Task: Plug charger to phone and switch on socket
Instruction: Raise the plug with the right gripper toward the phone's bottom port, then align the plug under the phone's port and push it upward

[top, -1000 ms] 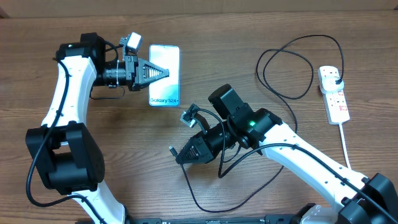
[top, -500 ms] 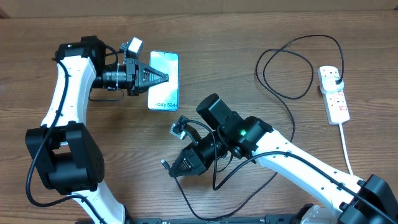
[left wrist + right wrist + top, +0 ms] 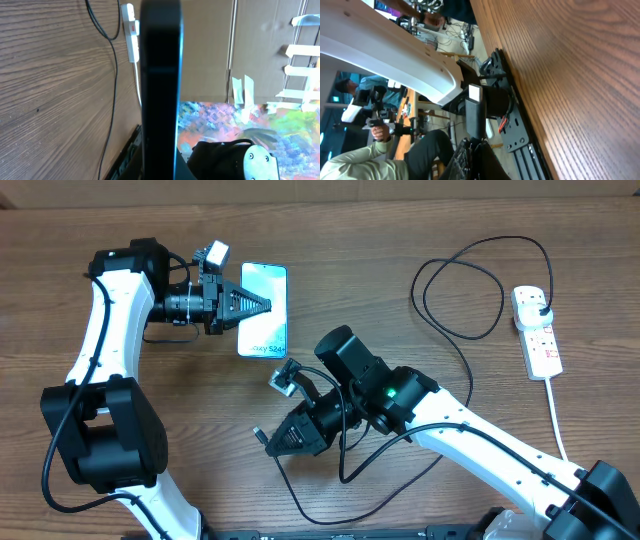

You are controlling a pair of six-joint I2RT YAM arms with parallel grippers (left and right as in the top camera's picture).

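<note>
My left gripper point(image 3: 266, 304) is shut on the phone point(image 3: 264, 326) and holds it roughly flat, screen up, at the back left. In the left wrist view the phone point(image 3: 160, 85) shows edge-on as a dark bar between the jaws. My right gripper point(image 3: 270, 443) is shut on the charger's connector tip point(image 3: 257, 434), well above the table in front of the phone and apart from it. The tip also shows in the right wrist view point(image 3: 475, 95). The black charger cable point(image 3: 417, 288) loops across the table to a white plug point(image 3: 541, 306) in the socket strip point(image 3: 540, 340) at the far right.
The strip's white lead point(image 3: 556, 415) runs toward the front right. Slack cable point(image 3: 330, 521) lies near the front edge under my right arm. A cardboard wall lines the back. The strip point(image 3: 131, 30) and cable point(image 3: 114, 75) show in the left wrist view.
My right gripper has moved left and toward the front edge with the connector tip. My left gripper has barely moved the phone.
</note>
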